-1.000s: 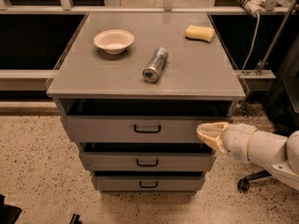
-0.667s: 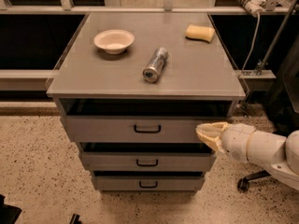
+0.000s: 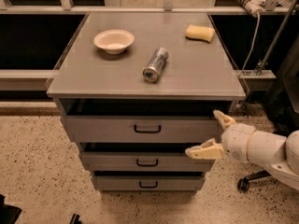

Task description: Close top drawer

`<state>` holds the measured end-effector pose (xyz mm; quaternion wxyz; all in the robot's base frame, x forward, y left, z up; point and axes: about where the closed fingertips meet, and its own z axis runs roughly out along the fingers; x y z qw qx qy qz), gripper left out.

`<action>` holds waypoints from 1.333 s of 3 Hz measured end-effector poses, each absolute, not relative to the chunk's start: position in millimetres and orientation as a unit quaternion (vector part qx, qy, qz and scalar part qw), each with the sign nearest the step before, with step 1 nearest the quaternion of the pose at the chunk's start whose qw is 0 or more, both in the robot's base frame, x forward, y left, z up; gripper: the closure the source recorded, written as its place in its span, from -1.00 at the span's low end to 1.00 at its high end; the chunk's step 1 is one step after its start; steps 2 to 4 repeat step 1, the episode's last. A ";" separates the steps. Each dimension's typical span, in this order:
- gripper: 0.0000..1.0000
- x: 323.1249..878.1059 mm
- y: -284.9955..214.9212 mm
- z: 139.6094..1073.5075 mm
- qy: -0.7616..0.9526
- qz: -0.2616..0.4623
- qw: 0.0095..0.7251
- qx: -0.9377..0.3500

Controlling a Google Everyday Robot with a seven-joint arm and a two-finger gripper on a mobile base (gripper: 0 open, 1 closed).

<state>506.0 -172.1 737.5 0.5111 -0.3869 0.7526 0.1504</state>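
The top drawer (image 3: 107, 129) of the grey cabinet (image 3: 140, 78) is the widest front, with a small black loop handle (image 3: 147, 129) at its centre. It stands a little way out, with a dark gap between it and the cabinet top. My gripper (image 3: 213, 135) is at the drawer front's right end, on a white arm coming in from the right. It is open and empty. The upper fingertip (image 3: 220, 117) is by the drawer's top right corner. The lower fingertip (image 3: 196, 151) is below the drawer's bottom edge.
Two narrower drawer fronts (image 3: 147, 161) sit below the top one. On the cabinet top lie a white bowl (image 3: 113, 40), a metal can (image 3: 155, 65) on its side and a yellow sponge (image 3: 199, 33). An office chair base (image 3: 247, 181) stands at the right on the speckled floor.
The gripper's fingers, held together at the drawer's right end before, have spread apart. The drawer has not visibly moved.
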 end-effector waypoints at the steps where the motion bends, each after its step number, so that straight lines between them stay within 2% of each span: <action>1: -1.00 506.0 -172.0 737.5 0.753 0.150 0.511 -0.387; 4: -1.00 506.0 -172.0 737.5 0.753 0.150 0.511 -0.387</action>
